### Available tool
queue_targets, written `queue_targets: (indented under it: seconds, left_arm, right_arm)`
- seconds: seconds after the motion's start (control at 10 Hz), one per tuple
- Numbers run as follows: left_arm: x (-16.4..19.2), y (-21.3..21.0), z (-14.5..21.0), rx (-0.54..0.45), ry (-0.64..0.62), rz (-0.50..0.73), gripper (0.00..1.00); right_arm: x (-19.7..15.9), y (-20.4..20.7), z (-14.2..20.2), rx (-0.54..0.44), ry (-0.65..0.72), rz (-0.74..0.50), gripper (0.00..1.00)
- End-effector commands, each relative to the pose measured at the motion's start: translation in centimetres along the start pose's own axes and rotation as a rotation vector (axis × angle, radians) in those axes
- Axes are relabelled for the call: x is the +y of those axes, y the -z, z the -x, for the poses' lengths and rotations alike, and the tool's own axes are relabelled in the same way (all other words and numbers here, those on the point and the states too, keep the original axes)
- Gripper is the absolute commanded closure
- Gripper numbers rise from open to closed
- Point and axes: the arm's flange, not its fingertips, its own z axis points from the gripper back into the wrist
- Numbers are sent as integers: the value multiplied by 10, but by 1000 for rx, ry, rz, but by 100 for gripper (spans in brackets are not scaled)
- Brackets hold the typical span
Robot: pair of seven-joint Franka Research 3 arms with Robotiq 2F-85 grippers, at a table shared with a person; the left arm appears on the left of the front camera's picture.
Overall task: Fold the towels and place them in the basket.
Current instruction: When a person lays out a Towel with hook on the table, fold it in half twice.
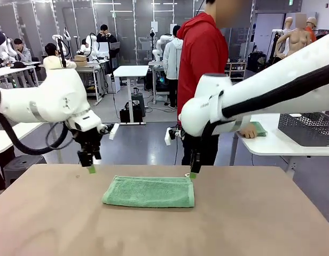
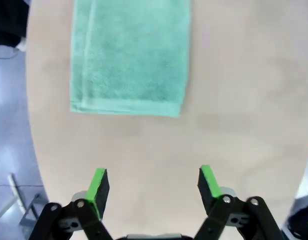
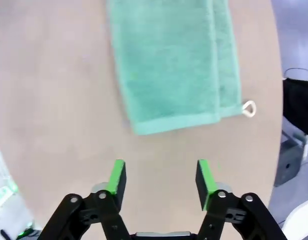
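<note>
towel: green towel point(image 1: 148, 192) folded into a flat rectangle, lying mid-counter with its long side running left to right. Layered edges show along one long side in the left wrist view.
loop: small loop point(image 3: 249, 108) pokes out at one towel corner and lies on the counter point(image 1: 250, 224).
left fingers point(image 1: 92, 167): released, spread wide, nothing between the pads. They hang over bare counter just off the towel's far-left corner, clear of the cloth.
right fingers point(image 1: 193, 174): released, spread, empty. Tips sit by the towel's far-right corner. The front view is too flat to say whether they graze the cloth, but the right wrist view shows bare counter between the pads and the towel's short edge just ahead.
basket point(image 1: 308, 128): dark wire mesh, on a white side table point(image 1: 282, 145) at far right, well apart from the towel.
person point(image 1: 203, 53): red jacket, standing at the far side, right of centre. One hand point(image 1: 248, 132) rests on what looks like another green cloth point(image 1: 259, 128) on the white table, just left of the basket.
</note>
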Motion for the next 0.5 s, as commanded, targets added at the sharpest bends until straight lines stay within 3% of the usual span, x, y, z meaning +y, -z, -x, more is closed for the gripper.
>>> queue_targets:
  seconds: [0.0,0.2,0.4]
  left_arm:
    - [-9,-14,25,-49,21,33,11]
    - [-15,-15,38,-90,14,37,11]
    - [-14,-16,40,-104,29,30,11]
  right_arm:
    - [23,-25,21,-29,126,-65,18]
    - [41,-37,37,-126,456,-226,18]
    - [46,-37,46,-121,806,-394,18]
